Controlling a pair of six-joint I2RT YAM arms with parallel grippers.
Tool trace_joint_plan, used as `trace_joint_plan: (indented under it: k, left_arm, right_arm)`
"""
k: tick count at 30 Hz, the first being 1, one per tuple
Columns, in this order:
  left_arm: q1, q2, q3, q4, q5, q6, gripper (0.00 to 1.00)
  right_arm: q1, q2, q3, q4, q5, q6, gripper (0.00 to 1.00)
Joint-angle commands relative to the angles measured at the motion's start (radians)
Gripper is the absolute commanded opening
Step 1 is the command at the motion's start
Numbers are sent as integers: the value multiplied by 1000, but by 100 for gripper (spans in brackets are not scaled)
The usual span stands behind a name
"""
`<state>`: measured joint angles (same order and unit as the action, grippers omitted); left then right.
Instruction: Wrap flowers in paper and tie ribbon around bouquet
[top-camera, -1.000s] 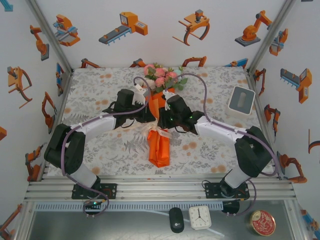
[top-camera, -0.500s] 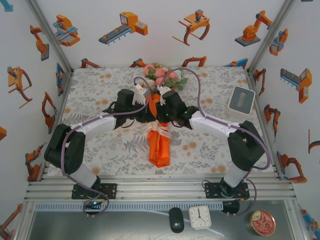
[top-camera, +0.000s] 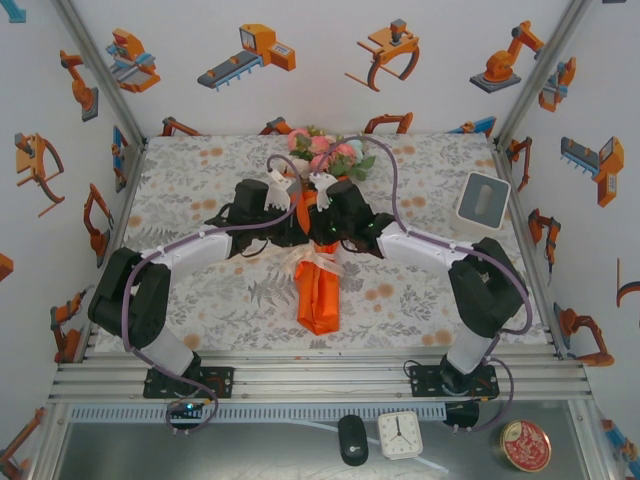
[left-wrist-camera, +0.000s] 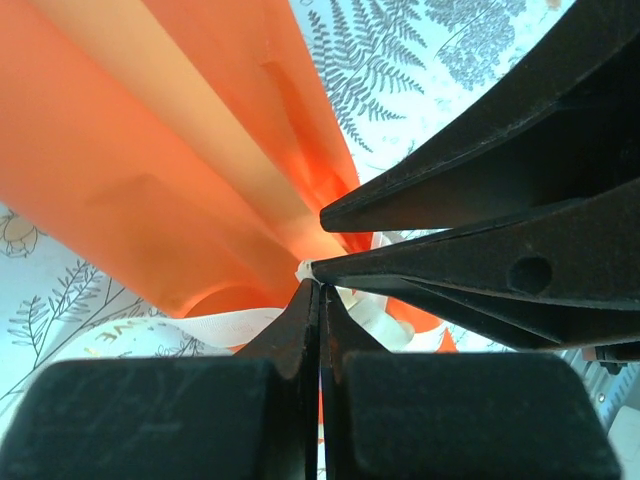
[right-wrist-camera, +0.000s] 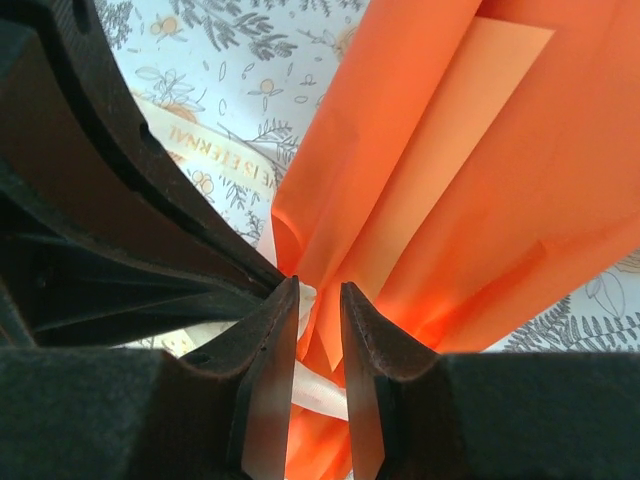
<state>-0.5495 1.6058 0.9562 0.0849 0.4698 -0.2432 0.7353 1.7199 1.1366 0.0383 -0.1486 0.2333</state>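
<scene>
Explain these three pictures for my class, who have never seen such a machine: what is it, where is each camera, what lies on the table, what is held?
Two robot arms, bolted at the near edge of the table, each end in a two-finger gripper. The wide picture looks down from above and behind; the two close-ups come from wrist cameras. On the patterned top lies the bouquet: flowers in an orange paper cone, a cream ribbon round its waist. A white box stands at the right. The left gripper is pinched shut on the ribbon. The right gripper has its jaws slightly apart, ribbon between them.
</scene>
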Motion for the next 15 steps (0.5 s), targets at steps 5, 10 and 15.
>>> trace_joint_plan:
  k: [5, 10, 15]
  left_arm:
    - [-5, -50, 11, 5, -32, 28, 6]
    - [-5, -49, 11, 16, -12, 22, 6]
    - [-4, -46, 13, 22, -4, 12, 7]
  right_arm:
    - [4, -27, -28, 25, -93, -47, 25]
    - [2, -12, -23, 56, -100, -21, 19]
    - [2, 6, -9, 77, -92, 1, 0]
